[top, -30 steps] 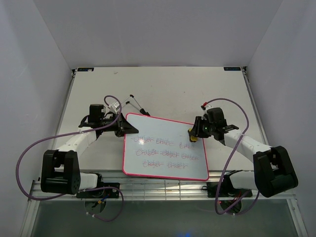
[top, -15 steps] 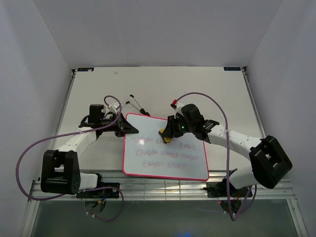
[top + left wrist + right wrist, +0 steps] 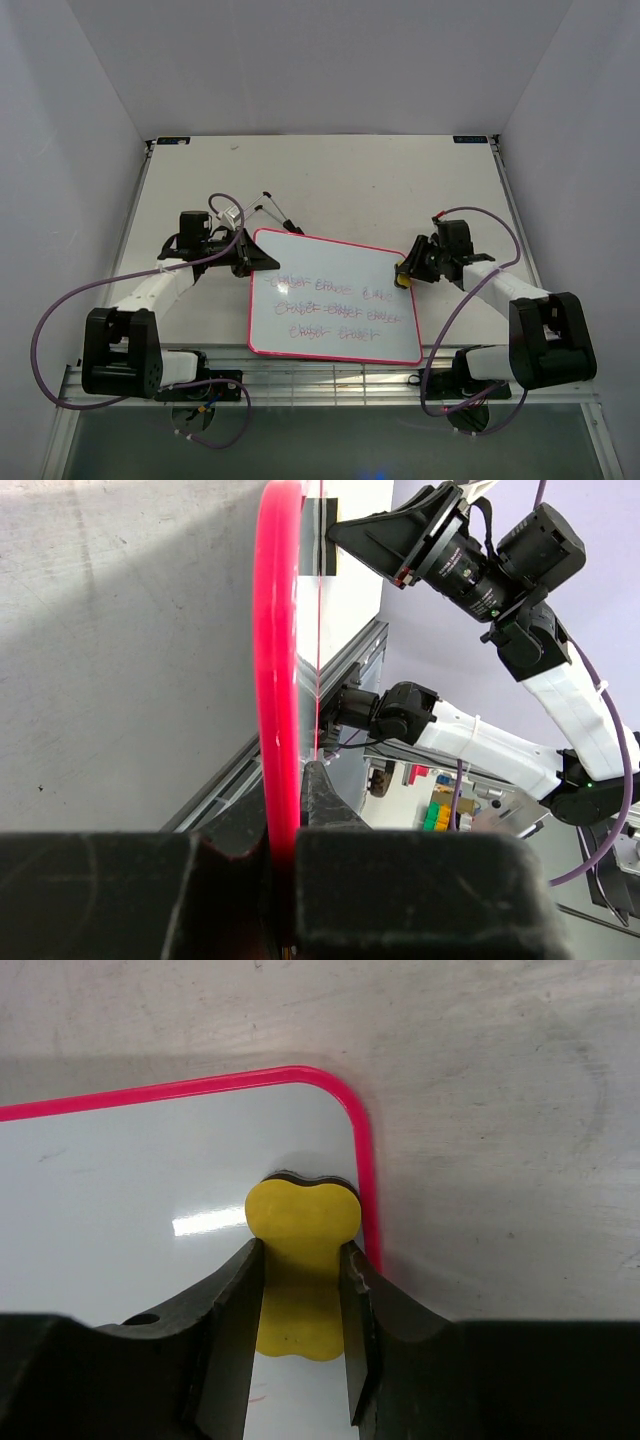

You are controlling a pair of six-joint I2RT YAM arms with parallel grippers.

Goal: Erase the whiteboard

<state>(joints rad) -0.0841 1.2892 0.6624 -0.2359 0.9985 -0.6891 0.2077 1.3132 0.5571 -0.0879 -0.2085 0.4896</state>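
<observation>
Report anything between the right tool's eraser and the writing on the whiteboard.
Nothing visible. The right tool holds the yellow eraser on the whiteboard, far right corner; only bare board lies between it and the writing. The left tool clamps the far left corner, aside.

Right gripper (image 3: 406,274): swung back from the upper middle of the board (image 3: 330,335) to its upper right corner.
Eraser (image 3: 403,282): carried along; now just inside the frame there.
Right arm (image 3: 502,289): drawn back toward the right side.
</observation>
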